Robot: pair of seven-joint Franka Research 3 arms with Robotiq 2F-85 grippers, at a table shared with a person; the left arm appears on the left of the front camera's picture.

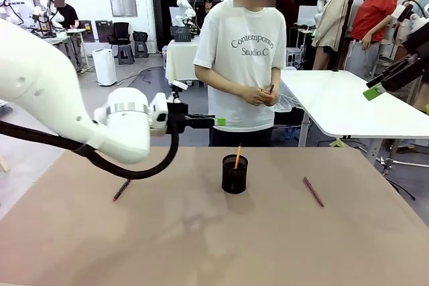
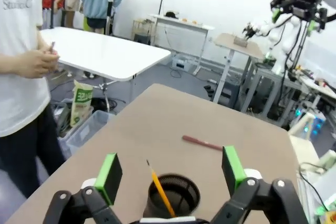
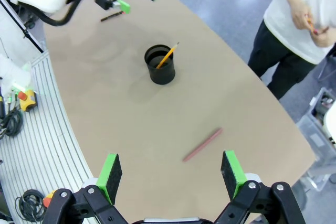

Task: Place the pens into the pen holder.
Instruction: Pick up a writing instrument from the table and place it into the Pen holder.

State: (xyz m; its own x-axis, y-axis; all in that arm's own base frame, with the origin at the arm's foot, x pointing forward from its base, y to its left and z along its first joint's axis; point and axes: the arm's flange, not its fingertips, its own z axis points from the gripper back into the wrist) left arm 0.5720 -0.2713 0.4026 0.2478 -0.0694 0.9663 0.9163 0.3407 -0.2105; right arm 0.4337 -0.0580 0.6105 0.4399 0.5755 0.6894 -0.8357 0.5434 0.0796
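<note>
I read the left gripper [image 2: 171, 172] spread wide and empty, at 11 o'clock of the black wire-mesh cylindrical cup [image 1: 234, 175]. A slim yellow-orange pencil [image 1: 237, 157] leans inside the cup. On the matte tan tabletop [image 1: 201, 246], a reddish-brown pencil [image 1: 313, 191] lies at the cup's 3 o'clock and a short black red-ended pen [image 1: 121, 189] at 9. The right gripper [image 3: 170, 172] is wide apart and empty.

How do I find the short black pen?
On the brown table, find the black mesh cup in the middle. Left of it in the front view, below the white arm, a short stick lies flat: the black pen. It is dark with a red end; the yellow pencil stands in the cup and the reddish pencil lies to the right.
</note>
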